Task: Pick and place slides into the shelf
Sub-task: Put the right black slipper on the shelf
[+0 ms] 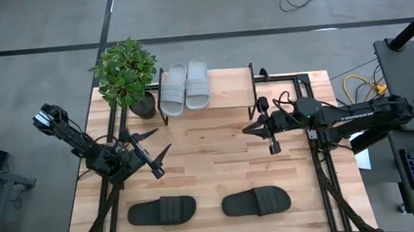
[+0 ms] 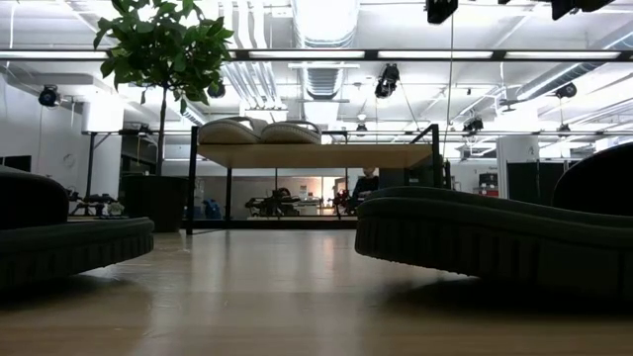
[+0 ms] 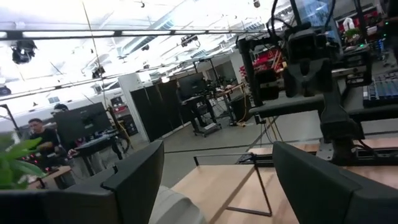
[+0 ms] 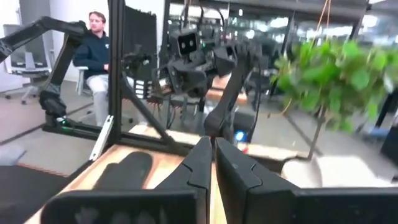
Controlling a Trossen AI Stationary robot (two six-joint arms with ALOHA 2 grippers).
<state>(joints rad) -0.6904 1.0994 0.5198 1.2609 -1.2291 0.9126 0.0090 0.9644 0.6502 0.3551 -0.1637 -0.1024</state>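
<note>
Two light grey slides (image 1: 184, 87) lie side by side, soles down, on the left part of the shelf's wooden top board (image 1: 224, 93) at the table's far edge; the low view shows the grey slides (image 2: 259, 130) on the board (image 2: 316, 155). Two black slides (image 1: 162, 210) (image 1: 257, 201) lie flat near the table's near edge. My left gripper (image 1: 162, 139) hovers open over the table's left middle, its fingers wide apart (image 3: 217, 186), holding nothing. My right gripper (image 1: 248, 129) hovers shut at the right middle, fingers together (image 4: 213, 168), pointing toward the left arm.
A potted plant (image 1: 125, 74) stands at the shelf's left end. Black frame rails (image 1: 320, 159) run along the table's left and right sides. Bare tabletop (image 1: 210, 160) lies between the two grippers and the black slides. A person (image 4: 99, 50) sits in the room beyond the table.
</note>
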